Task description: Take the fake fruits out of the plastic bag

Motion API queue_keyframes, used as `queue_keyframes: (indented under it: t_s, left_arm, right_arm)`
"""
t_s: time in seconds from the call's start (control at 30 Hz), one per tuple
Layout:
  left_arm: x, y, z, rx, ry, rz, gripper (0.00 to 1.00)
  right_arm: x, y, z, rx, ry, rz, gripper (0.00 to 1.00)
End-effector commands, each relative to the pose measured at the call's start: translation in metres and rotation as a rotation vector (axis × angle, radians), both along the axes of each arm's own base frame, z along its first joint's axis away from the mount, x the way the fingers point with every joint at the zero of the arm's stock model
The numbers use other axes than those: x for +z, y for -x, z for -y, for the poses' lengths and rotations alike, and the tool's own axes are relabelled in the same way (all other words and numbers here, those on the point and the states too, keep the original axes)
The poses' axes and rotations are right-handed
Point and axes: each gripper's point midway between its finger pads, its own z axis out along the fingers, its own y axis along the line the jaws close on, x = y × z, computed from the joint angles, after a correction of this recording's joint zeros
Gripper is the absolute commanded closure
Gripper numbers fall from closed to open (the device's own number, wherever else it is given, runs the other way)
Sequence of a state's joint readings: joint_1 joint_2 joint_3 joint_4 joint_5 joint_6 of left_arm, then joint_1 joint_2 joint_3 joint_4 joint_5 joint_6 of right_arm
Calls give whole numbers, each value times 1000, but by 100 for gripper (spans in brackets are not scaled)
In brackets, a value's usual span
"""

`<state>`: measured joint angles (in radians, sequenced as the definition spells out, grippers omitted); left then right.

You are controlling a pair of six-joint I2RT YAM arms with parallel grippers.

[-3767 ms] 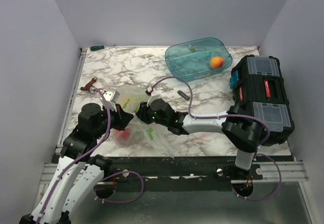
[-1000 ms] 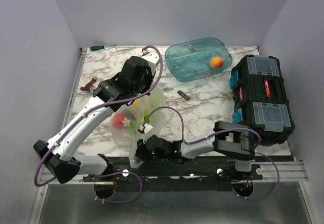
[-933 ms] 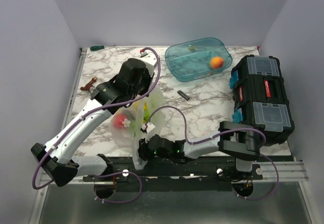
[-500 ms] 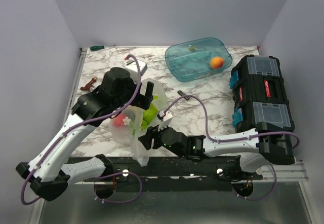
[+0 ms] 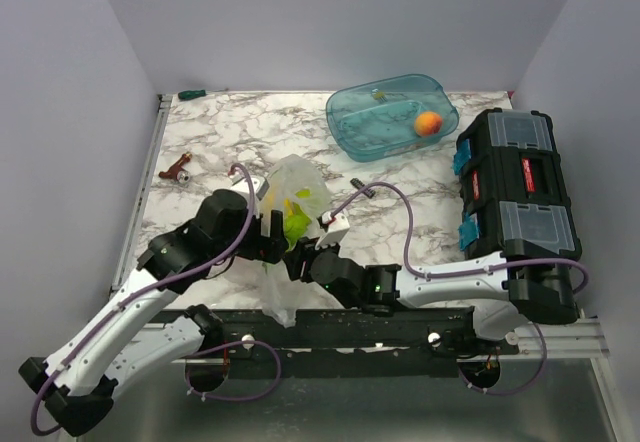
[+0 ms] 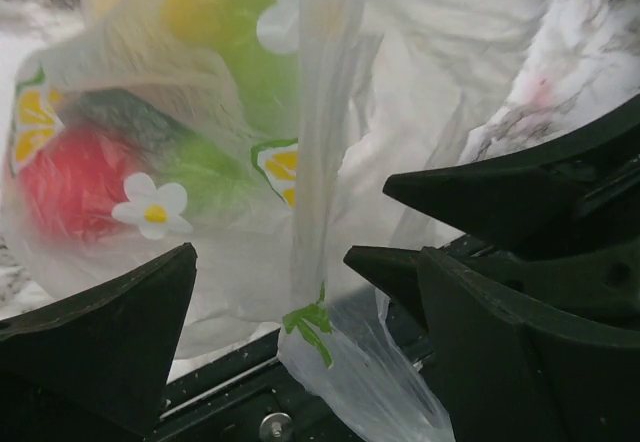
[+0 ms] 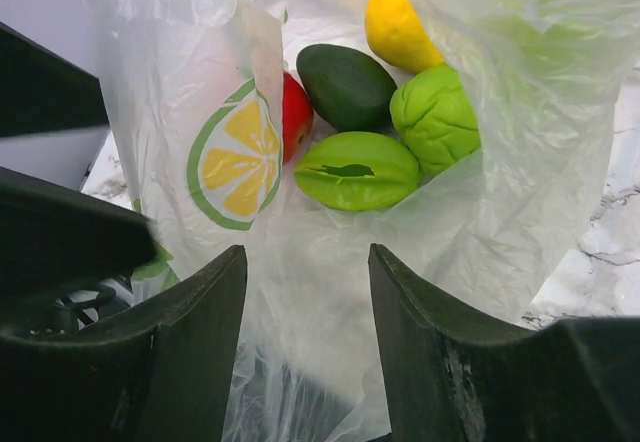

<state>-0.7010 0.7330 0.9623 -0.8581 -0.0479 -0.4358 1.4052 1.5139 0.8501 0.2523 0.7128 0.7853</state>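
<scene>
Top cam: even, diffuse light from overhead, bright enough, only soft short shadows on the marble table (image 5: 260,127). Left wrist cam: soft focus throughout, plastic bag (image 6: 420,92) washes out near-white upper right, my left fingers (image 6: 100,342) are blurry black silhouettes. Right wrist cam: sharper, fake fruits (image 7: 355,172) crisp with small highlights; my right fingers (image 7: 190,342) underexposed, near-black.

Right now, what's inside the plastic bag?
In the plastic bag, the right wrist view shows fake fruits: a yellow one, a dark green one, two light green ones, a red one half behind film. Anything beneath them is covered.
</scene>
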Motion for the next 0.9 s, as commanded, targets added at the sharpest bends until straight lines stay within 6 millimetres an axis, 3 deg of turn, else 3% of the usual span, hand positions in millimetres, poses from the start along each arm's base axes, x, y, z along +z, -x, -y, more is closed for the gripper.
queue_keyframes:
  t_s: [0.0, 0.07, 0.2, 0.37, 0.5, 0.63, 0.7, 0.77, 0.87]
  left_arm:
    - [-16, -8, 19, -3, 60, -41, 12]
    - [-29, -14, 21, 14, 35, -68, 23]
    - [-44, -19, 6, 111, -76, -140, 60]
    - [-37, 3, 4, 77, -13, -169, 78]
    - [-42, 20, -10, 96, -48, -229, 99]
    - [-55, 33, -20, 112, -50, -251, 100]
    - [-52, 38, -16, 78, -23, -248, 100]
    - [-48, 41, -11, 39, 9, -232, 100]
    - [-43, 39, -8, 22, 34, -201, 100]
  right_arm:
    - [-2, -6, -5, -25, 16, 9, 48]
    - [-5, -10, -3, -28, 24, 9, 53]
    - [-16, -16, 5, -39, 41, -2, 60]
    - [-51, -26, 38, -130, 176, -28, 61]
    - [-73, -34, 72, -222, 270, -53, 61]
    - [-87, -35, 95, -262, 332, -55, 61]
    - [-90, -36, 98, -252, 341, -75, 61]
    - [-85, -34, 88, -186, 340, -68, 61]
    - [-62, -24, 51, -1, 260, -36, 61]
